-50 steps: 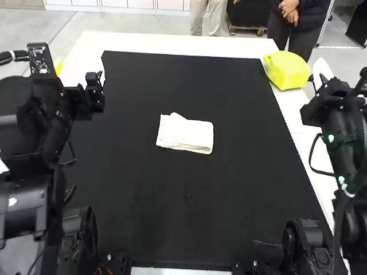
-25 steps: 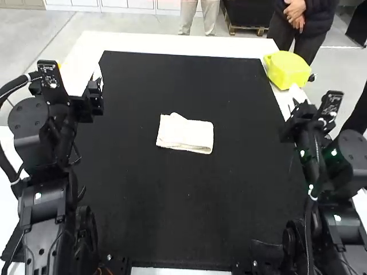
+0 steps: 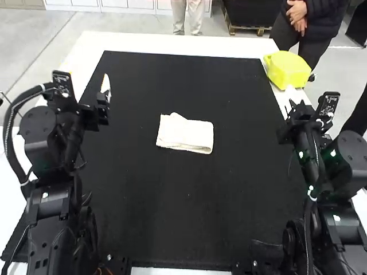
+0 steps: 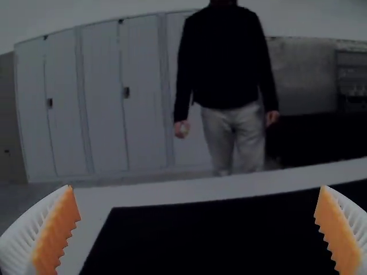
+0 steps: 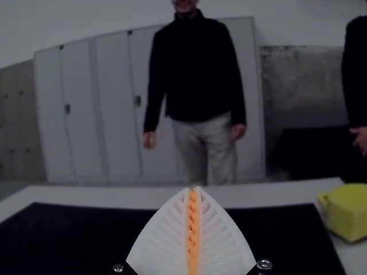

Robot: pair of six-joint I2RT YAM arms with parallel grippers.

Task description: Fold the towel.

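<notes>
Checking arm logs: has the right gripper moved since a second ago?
Yes: in the high view the right gripper went left and down, from right of the yellow container to below it.

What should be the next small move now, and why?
Probably lower the open left gripper toward the folded towel: it lies compact on the black mat, touched by neither gripper, with one corner bulging at its far edge.

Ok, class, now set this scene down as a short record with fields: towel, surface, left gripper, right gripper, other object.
towel: white, folded into a small rectangle
surface: black mat on a white table
left gripper: open, holding nothing
right gripper: shut, pads together
other object: yellow container-like item, at the table's far right corner
</notes>
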